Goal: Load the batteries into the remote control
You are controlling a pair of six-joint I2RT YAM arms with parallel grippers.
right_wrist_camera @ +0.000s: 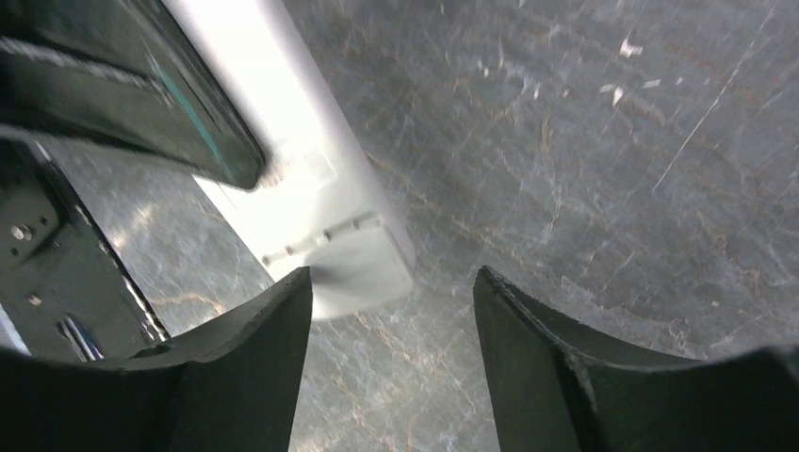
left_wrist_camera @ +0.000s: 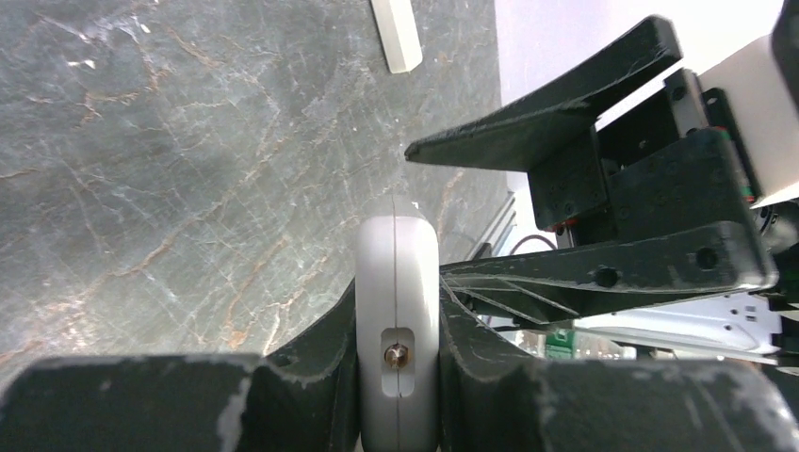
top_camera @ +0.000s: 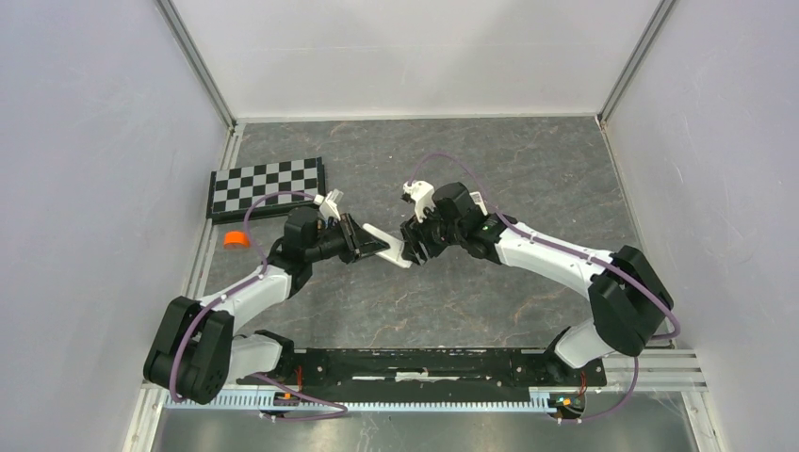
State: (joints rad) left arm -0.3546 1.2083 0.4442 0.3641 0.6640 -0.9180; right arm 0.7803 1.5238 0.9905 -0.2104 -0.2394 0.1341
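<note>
The remote control (top_camera: 394, 250) is a white slab held above the grey marble table between the two arms. My left gripper (top_camera: 366, 242) is shut on it. In the left wrist view the remote (left_wrist_camera: 397, 282) stands edge-on between the left gripper (left_wrist_camera: 397, 331) fingers, with a small metal contact showing in its end. My right gripper (top_camera: 415, 247) is open at the remote's far end. In the right wrist view the remote's end (right_wrist_camera: 330, 226) lies just beyond the right gripper (right_wrist_camera: 391, 292), close to one fingertip, and nothing is between the jaws. The batteries are out of view.
A checkerboard plate (top_camera: 269, 185) lies at the back left, with a small orange object (top_camera: 236, 239) beside it near the left rail. A white flat strip (left_wrist_camera: 396, 33) lies on the table beyond the remote. White walls close in the table on three sides.
</note>
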